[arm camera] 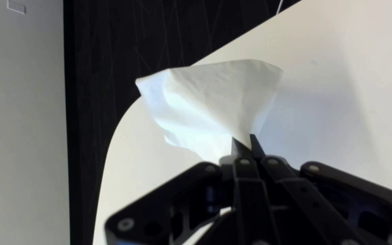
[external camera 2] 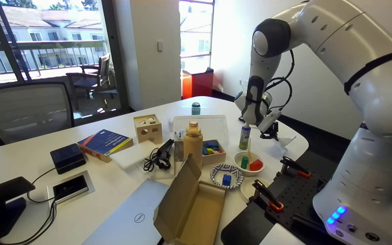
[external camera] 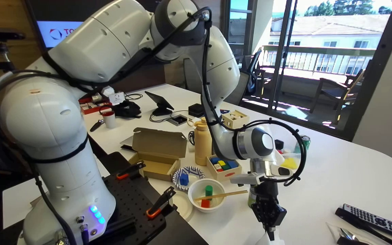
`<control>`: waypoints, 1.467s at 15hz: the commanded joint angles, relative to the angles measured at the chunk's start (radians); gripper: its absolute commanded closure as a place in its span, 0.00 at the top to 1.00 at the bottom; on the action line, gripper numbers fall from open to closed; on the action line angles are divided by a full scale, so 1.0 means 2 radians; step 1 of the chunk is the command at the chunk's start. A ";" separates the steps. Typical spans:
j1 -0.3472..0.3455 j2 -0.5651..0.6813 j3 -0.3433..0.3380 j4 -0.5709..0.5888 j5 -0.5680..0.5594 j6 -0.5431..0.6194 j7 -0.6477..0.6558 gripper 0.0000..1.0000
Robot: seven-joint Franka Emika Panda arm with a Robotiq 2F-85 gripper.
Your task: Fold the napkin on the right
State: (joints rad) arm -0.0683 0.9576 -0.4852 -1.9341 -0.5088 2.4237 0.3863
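Napkin (arm camera: 213, 93) pinched in our closed fingers (arm camera: 258, 148), we see its loose part fanning toward the table edge (arm camera: 123, 149), likely our folding direction.

In the wrist view my fingers (arm camera: 256, 146) hid the pinched part of the napkin (arm camera: 213, 97). In an exterior view the bottom edge cut the napkin off, the right edge clipped the remote control (external camera: 379, 220), and my arm (external camera: 104, 41) covered part of the screen (external camera: 48, 25). In an exterior view, the laptop (external camera 2: 128, 217) ran past the bottom edge.
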 commanded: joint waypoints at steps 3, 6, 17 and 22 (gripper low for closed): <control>0.004 -0.016 0.004 -0.035 0.022 0.069 -0.004 0.00; -0.001 -0.024 0.016 -0.048 0.052 0.102 -0.018 0.00; -0.007 -0.030 0.044 -0.082 0.134 0.158 -0.067 0.49; -0.038 -0.063 0.067 -0.103 0.173 0.140 -0.117 0.86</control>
State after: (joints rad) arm -0.0876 0.9262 -0.3933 -2.0734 -0.2049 2.7115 0.2269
